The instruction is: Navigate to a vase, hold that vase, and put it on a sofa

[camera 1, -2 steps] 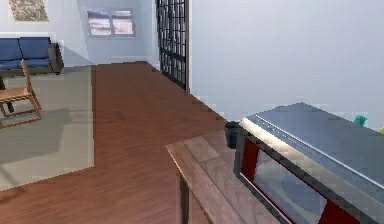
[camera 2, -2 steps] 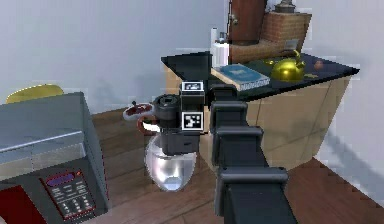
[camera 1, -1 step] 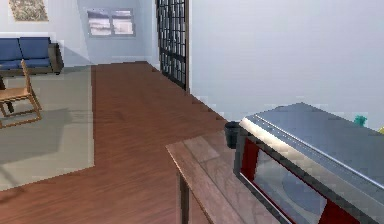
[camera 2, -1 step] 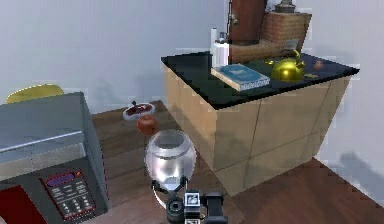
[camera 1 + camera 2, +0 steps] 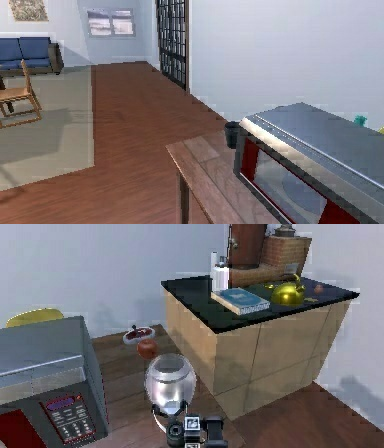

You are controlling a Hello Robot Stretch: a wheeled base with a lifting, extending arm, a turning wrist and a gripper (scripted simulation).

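Note:
A round, clear glass vase [image 5: 170, 381] hangs at the far end of my gripper [image 5: 172, 420], low in the arm side view. It is clear of every surface, with a wooden counter behind it, so the gripper holds it. The arm's white marker squares [image 5: 214, 432] sit just right of the gripper at the bottom edge. A blue sofa [image 5: 25, 51] stands against the far wall at the forward view's upper left, beyond a pale rug [image 5: 55, 130].
A microwave [image 5: 312, 152] on a wooden counter [image 5: 205, 165] stands close at the forward view's right, with a dark cup [image 5: 232, 133] beside it. A wooden chair [image 5: 18, 96] sits on the rug. A black-topped island [image 5: 262, 334] carries a book [image 5: 240, 301] and a yellow kettle [image 5: 288, 293].

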